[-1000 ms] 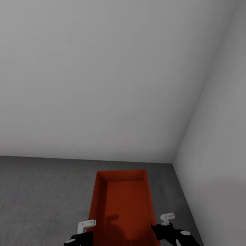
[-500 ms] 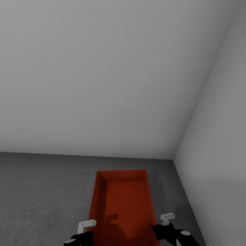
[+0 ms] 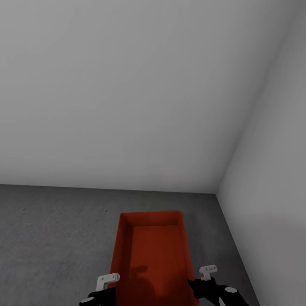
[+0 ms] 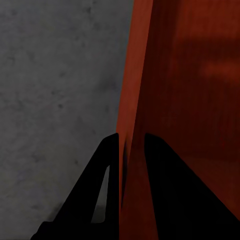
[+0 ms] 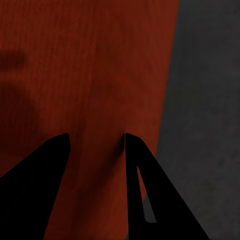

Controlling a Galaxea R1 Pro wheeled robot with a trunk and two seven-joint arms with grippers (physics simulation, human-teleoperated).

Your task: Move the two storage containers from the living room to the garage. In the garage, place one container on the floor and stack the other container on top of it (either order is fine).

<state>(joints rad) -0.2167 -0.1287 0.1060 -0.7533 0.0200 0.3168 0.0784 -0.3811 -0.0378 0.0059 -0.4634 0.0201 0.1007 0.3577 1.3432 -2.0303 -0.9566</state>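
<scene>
- Garage corner, head cam: one orange-red storage container (image 3: 151, 255) held low in front of the robot, open top up, over the dark grey concrete floor (image 3: 51, 229); whether its base touches the floor can't be told.
- Left claw (image 4: 131, 145) clamped on the container's left long wall: in the left wrist cam one dark finger sits outside the wall, the other inside, nearly together w/ the thin wall between.
- Right claw (image 5: 95, 142) straddles the right long wall; in the right wrist cam its fingers stand wider apart, the outer one against the wall, and a firm pinch can't be confirmed.
- Change vs. a second ago: the line where the floor meets the pale grey wall (image 3: 127, 85) sits higher in the head cam, more concrete shows, while container and both claws keep their place in frame. Reads as the camera tilting or the trunk lowering, not the box shifting in the grip.
- Meaning, as a judgement: robot is at the drop spot, likely lowering the box to the floor near the corner. Second container not seen here, so this one probably becomes the base; stacking not yet done.
- Risk: thin walls, edge-only grip; uneven release could tip the box.
</scene>
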